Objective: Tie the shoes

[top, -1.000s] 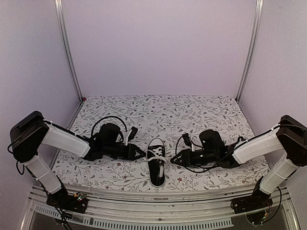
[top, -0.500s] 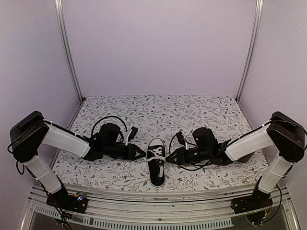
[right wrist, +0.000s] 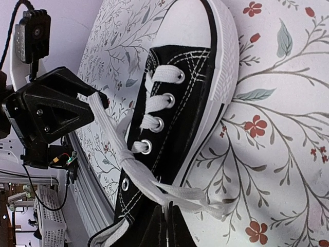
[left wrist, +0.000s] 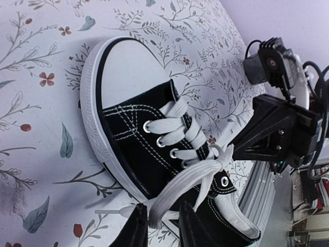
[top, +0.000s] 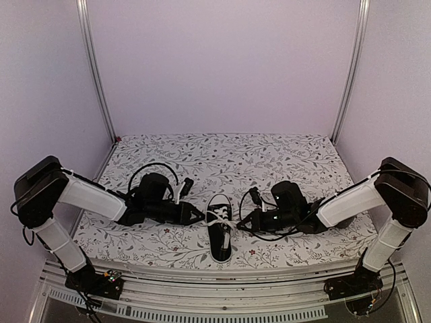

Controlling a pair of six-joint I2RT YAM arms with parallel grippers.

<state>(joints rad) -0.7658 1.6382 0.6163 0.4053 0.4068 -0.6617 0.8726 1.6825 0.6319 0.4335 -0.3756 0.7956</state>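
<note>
Here, black canvas sneaker point(left wrist: 134, 154), flat white laces point(left wrist: 191, 178), ribbed rubber sole point(left wrist: 88, 110).

A floral-patterned table point(top: 269, 155) carries one black sneaker point(top: 220, 235) near its front edge

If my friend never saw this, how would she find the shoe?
On the table with the flowery cloth, look near the front edge. A black canvas sneaker lies there between the left tool and the right tool, the right one pinching its white laces. Only it has a white rubber toe and sole; the tools beside it are plain black.
</note>
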